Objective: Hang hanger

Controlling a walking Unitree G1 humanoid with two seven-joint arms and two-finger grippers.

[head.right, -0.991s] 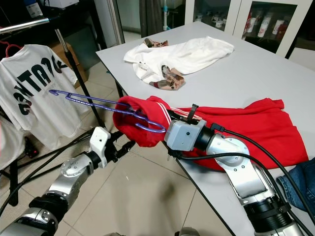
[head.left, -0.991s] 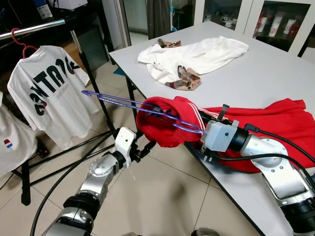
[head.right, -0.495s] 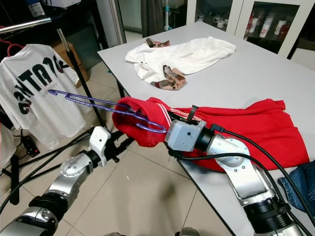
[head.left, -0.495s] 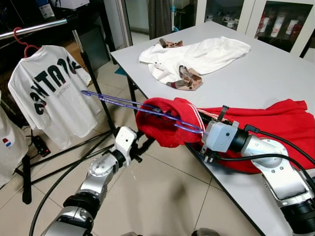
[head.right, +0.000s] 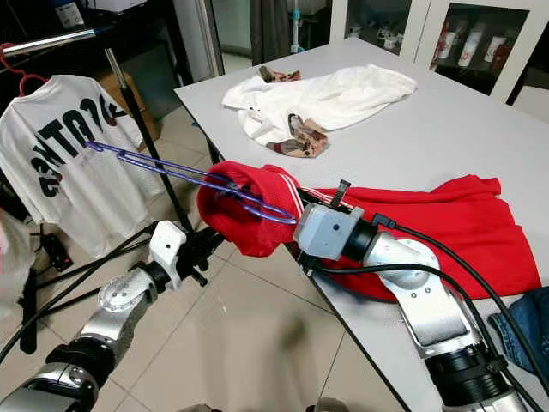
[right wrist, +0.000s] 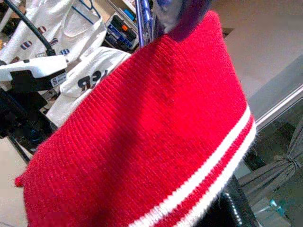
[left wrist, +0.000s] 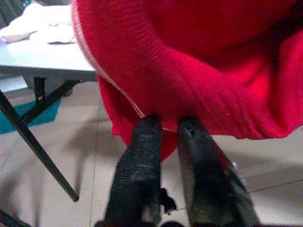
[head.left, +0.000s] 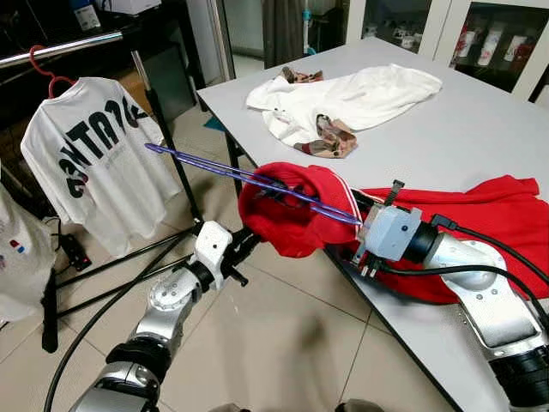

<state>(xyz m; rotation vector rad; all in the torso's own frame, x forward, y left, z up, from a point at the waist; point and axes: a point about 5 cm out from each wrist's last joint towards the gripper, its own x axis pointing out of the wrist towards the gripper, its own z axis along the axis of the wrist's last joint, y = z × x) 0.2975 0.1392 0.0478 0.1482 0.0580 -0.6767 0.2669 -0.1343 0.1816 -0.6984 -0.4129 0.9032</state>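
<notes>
A purple hanger (head.left: 214, 169) is threaded through the collar of a red sweater (head.left: 480, 223), and its hook end points toward the clothes rack. The sweater's body lies on the grey table (head.left: 455, 129), while the collar end hangs bunched off the table's edge. My right gripper (head.left: 356, 225) sits at that edge, shut on the hanger's near end, with its fingers buried under red knit (right wrist: 142, 142). From below, my left gripper (left wrist: 168, 125) is open at the sweater's lower fold. Its black fingers (left wrist: 142, 156) press into the fabric by a white stripe.
A rack bar (head.left: 60, 47) on the left carries a white T-shirt (head.left: 94, 163) with black letters on a red hanger. The rack's black pole (head.left: 167, 137) and feet stand to the left of the table. A white garment (head.left: 352, 94) lies further back on the table, and blue jeans (head.right: 527, 322) at the right.
The hanger's hook end has tilted a little higher. My left gripper has stayed close under the red bunch. The camera has shifted slightly.
</notes>
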